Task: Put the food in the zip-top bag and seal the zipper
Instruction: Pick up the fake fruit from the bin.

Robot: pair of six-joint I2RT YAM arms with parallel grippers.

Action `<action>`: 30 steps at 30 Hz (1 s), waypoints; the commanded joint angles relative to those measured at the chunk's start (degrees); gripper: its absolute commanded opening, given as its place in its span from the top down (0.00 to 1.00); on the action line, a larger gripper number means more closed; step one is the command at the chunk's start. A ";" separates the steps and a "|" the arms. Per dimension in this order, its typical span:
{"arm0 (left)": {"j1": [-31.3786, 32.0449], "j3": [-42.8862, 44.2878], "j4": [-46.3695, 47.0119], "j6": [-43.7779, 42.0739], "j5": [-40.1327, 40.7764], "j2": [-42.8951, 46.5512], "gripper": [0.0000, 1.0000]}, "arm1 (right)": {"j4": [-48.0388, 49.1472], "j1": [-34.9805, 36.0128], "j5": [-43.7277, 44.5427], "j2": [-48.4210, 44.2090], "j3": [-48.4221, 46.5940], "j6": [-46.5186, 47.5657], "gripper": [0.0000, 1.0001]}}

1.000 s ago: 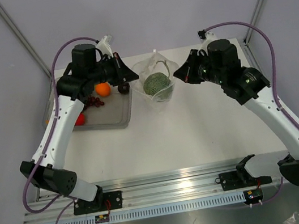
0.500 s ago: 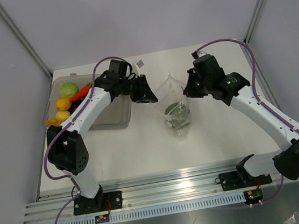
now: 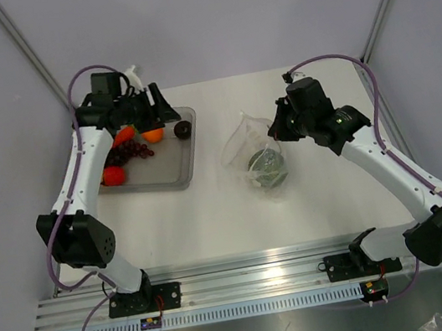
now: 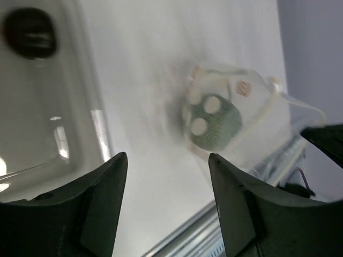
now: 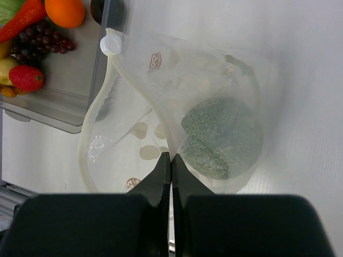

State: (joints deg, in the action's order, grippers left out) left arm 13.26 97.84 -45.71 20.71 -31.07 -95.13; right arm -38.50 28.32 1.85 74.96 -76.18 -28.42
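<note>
The small clear crinkly plastic zip-top bag (image 3: 239,145) lies on the white table (image 3: 213,218) between the two arms, just right of the grey translucent rectangular tray (image 3: 162,171). A round green knobbly toy vegetable (image 5: 222,136) is already inside it. The right gripper (image 5: 170,156) is clenched on the bag's upper wall near the mouth, its two black fingers pressed flat together with the film pinched between them, so the mouth gapes toward the tray. The left gripper (image 4: 166,158) hangs over the tray's far right corner with its fingers spread wide and nothing between them. The tray holds a round orange (image 3: 152,134), a red-orange carrot (image 3: 123,136), a bunch of dark purple grapes (image 3: 128,153), a red piece (image 3: 112,176) and a dark brown ball (image 3: 183,129), the ball lying nearest the open fingers. The bag looks light, limp and slick, so it would probably slide or fold if a toy were pushed against it. The firmest hold is likely the thin whitish zipper (image 5: 95,104) along the rim, which looks stiffer than the film. The toys look light, hard and smooth. The round ones may roll or squirt out of a pinch, so a grip across the widest part seems safest.
</note>
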 commanded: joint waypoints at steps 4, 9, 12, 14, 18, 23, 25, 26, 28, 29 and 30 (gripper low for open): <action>-8.94 2.70 -5.96 -3.39 21.88 2.15 0.29 | 2.91 -0.28 -1.58 -1.84 -2.04 1.35 1.00; -14.56 -1.41 -4.48 -1.55 28.87 1.00 0.25 | 2.91 -0.28 -1.67 -1.22 -2.92 2.32 1.00; -17.37 -3.70 -2.81 1.34 28.96 0.56 0.23 | 2.12 -0.28 -1.58 -0.08 -3.97 3.02 1.00; -18.17 -5.11 -1.23 3.45 30.80 1.61 0.23 | 2.20 -0.28 -1.58 0.62 -4.24 3.29 1.00; -21.68 -8.10 0.18 5.66 35.72 4.60 0.23 | 2.82 -0.28 -3.43 0.98 -3.97 3.46 1.00; -24.77 -8.90 -1.12 5.31 35.82 6.36 0.21 | 4.13 -0.28 -3.69 1.15 -3.10 3.99 1.00; -25.30 -9.25 -1.83 5.57 35.99 6.63 0.21 | 4.84 -0.28 -4.22 1.59 -2.83 3.99 1.00; -25.47 -9.94 -2.36 5.66 37.64 6.97 0.21 | 5.10 -0.28 -4.57 1.59 -2.57 4.08 1.00; -26.35 -10.83 -3.41 6.53 40.37 7.68 0.20 | 6.24 -0.28 -5.71 1.77 -2.13 4.08 1.00; -27.05 -11.00 -4.20 7.06 41.08 7.77 0.20 | 6.42 -0.28 -6.06 1.77 -1.95 3.91 1.00; -28.62 -11.09 -5.51 7.85 41.52 7.51 0.21 | 7.03 -0.19 -6.94 1.86 -1.60 3.99 1.00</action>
State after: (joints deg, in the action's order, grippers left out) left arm -12.91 87.59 -49.60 26.33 5.85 -89.58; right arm -36.21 28.32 -2.57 76.82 -77.62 -25.45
